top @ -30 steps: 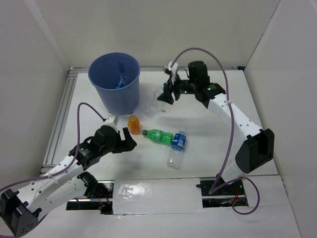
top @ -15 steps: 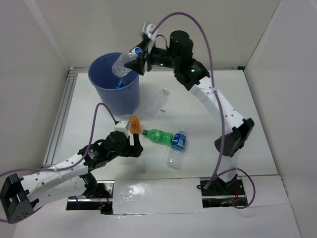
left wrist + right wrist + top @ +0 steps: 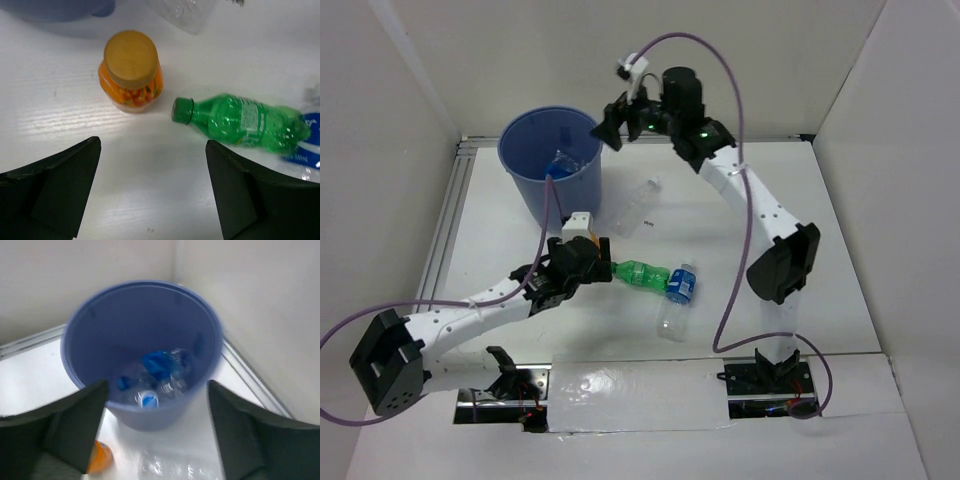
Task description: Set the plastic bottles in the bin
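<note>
left gripper (image 3: 152, 146): jaws apart, empty | orange bottle (image 3: 131, 72): upright at its 12 o'clock | green bottle (image 3: 240, 122): lying at orange's 4 o'clock | right gripper (image 3: 157, 388): spread, empty, above bin (image 3: 90, 330) | blue-labelled bottles (image 3: 157, 365): one on table, others inside bin

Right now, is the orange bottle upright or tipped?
Upright. In the left wrist view the orange bottle shows its round cap from above, with the body below it. The green bottle beside it lies on its side.

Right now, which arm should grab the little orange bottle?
Left, probably: the left gripper is open with the orange bottle just ahead of it, while the right gripper is far off, up by the bin.
</note>
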Controlling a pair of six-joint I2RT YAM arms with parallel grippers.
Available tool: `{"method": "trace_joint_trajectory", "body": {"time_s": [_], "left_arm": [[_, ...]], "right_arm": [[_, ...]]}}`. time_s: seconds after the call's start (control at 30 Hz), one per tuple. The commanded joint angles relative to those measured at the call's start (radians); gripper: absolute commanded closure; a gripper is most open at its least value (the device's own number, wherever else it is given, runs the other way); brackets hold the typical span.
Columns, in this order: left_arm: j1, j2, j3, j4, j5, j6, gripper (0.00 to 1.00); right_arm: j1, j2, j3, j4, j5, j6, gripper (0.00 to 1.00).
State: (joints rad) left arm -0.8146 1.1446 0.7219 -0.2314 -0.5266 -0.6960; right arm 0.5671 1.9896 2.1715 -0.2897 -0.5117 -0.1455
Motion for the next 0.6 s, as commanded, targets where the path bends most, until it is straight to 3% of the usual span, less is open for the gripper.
{"method": "trace_joint_trajectory", "body": {"time_s": [0.0,0.1,0.13,0.2,0.23,0.37,0.47,0.5,0.57], "left_arm": [[0.025,0.073,0.068,0.083,-0.079,0.052,0.01],[0.048,0.161,0.105,0.110,-0.090,0.076,0.00],[0.057,0.181,0.105,0.121,-0.090,0.088,0.00],[0.057,0.240,0.125,0.132,-0.143,0.098,0.00],[0.057,0.263,0.134,0.142,-0.153,0.098,0.00],[0.068,0.381,0.183,0.152,-0.187,0.108,0.00],[0.077,0.469,0.231,0.122,-0.222,0.084,0.01],[0.077,0.480,0.241,0.113,-0.222,0.084,0.04],[0.077,0.480,0.241,0.122,-0.210,0.084,0.23]], "right_arm": [[-0.096,-0.191,-0.071,-0.054,-0.005,0.009,0.19],[-0.200,-0.311,-0.243,-0.091,-0.071,0.007,0.52],[-0.225,-0.343,-0.345,-0.101,-0.089,0.007,0.53],[-0.279,-0.444,-0.447,-0.101,-0.100,-0.008,0.48],[-0.292,-0.477,-0.497,-0.101,-0.125,-0.017,0.37],[-0.348,-0.621,-0.756,-0.092,-0.146,-0.017,0.19],[-0.384,-0.702,-0.882,-0.092,-0.165,-0.017,0.18],[-0.401,-0.718,-0.909,-0.092,-0.165,-0.008,0.18],[-0.411,-0.756,-0.952,-0.092,-0.188,-0.020,0.19]]}}
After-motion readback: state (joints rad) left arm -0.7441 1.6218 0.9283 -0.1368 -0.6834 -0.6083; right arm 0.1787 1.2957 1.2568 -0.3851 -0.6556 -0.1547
